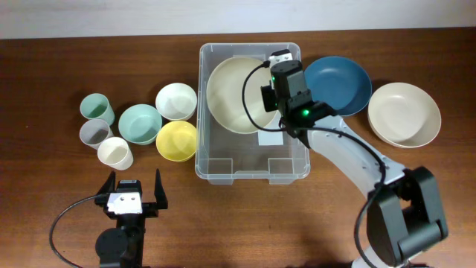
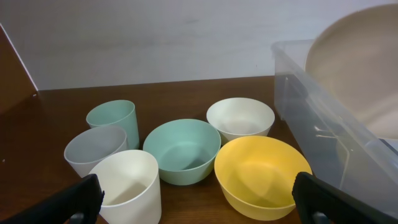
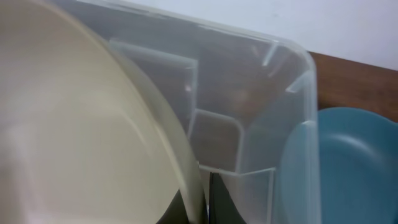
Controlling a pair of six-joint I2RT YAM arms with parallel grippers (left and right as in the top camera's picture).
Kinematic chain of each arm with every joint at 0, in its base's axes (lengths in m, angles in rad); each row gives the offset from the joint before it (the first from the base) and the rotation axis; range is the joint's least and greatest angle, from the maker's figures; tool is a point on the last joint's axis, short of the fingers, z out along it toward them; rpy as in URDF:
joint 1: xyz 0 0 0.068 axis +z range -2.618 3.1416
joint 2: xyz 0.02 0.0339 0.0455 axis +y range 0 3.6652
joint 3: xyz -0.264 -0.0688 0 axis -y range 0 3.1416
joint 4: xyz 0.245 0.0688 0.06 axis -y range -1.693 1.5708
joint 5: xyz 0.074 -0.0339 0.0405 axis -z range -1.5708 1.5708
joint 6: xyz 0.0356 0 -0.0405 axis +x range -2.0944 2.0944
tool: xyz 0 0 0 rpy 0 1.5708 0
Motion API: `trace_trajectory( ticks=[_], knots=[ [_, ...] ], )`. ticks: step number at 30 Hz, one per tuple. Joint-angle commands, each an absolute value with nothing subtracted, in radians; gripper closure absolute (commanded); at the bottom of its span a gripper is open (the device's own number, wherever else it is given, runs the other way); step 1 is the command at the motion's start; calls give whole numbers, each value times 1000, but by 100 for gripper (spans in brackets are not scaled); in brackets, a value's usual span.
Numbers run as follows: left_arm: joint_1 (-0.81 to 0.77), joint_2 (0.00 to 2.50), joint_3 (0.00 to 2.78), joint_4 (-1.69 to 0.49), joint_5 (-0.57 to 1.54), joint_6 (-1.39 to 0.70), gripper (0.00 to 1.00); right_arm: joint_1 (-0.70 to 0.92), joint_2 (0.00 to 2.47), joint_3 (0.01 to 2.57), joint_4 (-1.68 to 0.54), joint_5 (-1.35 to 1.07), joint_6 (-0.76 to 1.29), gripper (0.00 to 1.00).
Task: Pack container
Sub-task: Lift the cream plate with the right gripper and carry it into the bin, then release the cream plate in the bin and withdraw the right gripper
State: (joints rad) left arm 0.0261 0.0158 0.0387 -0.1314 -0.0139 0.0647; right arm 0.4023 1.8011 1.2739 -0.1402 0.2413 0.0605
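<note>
The right end effector (image 3: 207,200) pinches the cream bowl (image 1: 232,95) by its rim; lower it level onto the container (image 1: 223,161) floor before releasing. The left end effector (image 1: 134,183) sits open, empty.

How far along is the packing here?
Nothing sits fully packed yet. In hand: the right gripper, jaws clamped on the rim of a large cream bowl tilted inside the container. Left outside: blue bowl, beige bowl, teal bowl, white bowl, yellow bowl, mint cup, grey cup, white cup. The left gripper is open, empty.
</note>
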Motion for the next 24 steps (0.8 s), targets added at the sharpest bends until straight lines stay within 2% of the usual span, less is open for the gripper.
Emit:
trace_trajectory(
  ticks=[1, 13, 14, 15, 16, 18, 24],
  knots=[
    [21, 12, 33, -130, -3, 84, 1, 364, 1829, 1315, -123, 285, 53, 96],
    [21, 12, 33, -130, -3, 84, 1, 341, 1920, 1315, -78, 240, 52, 96],
    [21, 12, 33, -130, -3, 84, 1, 341, 1920, 1315, -72, 240, 52, 78],
    [22, 12, 33, -130, -3, 84, 1, 341, 1920, 1315, -69, 239, 52, 47],
    [21, 12, 33, -130, -3, 84, 1, 341, 1920, 1315, -62, 239, 52, 30],
    [21, 12, 33, -130, -3, 84, 1, 341, 1919, 1321, -59, 235, 52, 24],
    [22, 12, 33, -130, -3, 84, 1, 343, 1906, 1418, -131, 154, 34, 25]
  ],
)
